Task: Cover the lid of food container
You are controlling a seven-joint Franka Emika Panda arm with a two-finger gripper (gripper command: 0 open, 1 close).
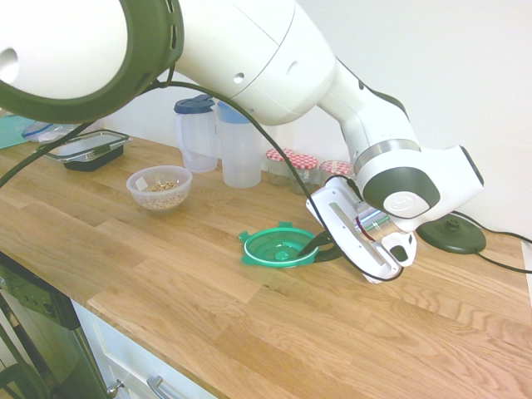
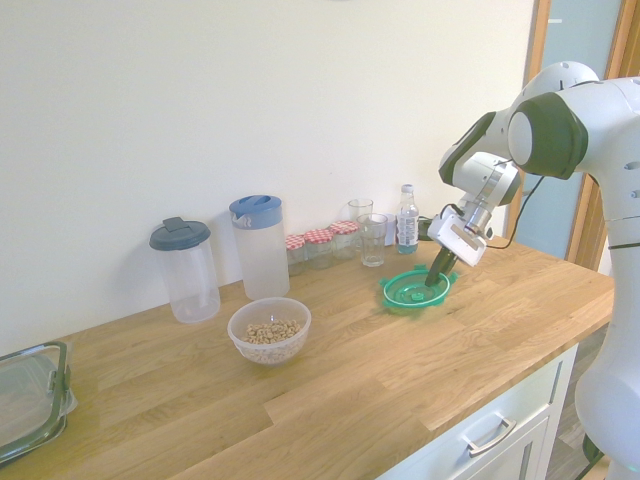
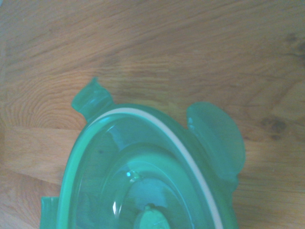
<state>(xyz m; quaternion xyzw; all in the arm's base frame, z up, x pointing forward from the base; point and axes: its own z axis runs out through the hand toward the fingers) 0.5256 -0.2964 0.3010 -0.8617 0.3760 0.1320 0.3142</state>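
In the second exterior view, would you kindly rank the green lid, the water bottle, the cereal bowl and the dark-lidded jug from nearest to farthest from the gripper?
1. Green lid, directly at the gripper.
2. Water bottle, by the wall behind the lid.
3. Cereal bowl, mid-counter.
4. Dark-lidded jug, farthest along the wall.

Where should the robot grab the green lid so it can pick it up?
Probably by its rim. The green lid lies flat on the wooden counter, so only its raised edge gives the fingers something to pinch. Come down slanting from above, one finger inside and one outside, as the gripper is placed now.
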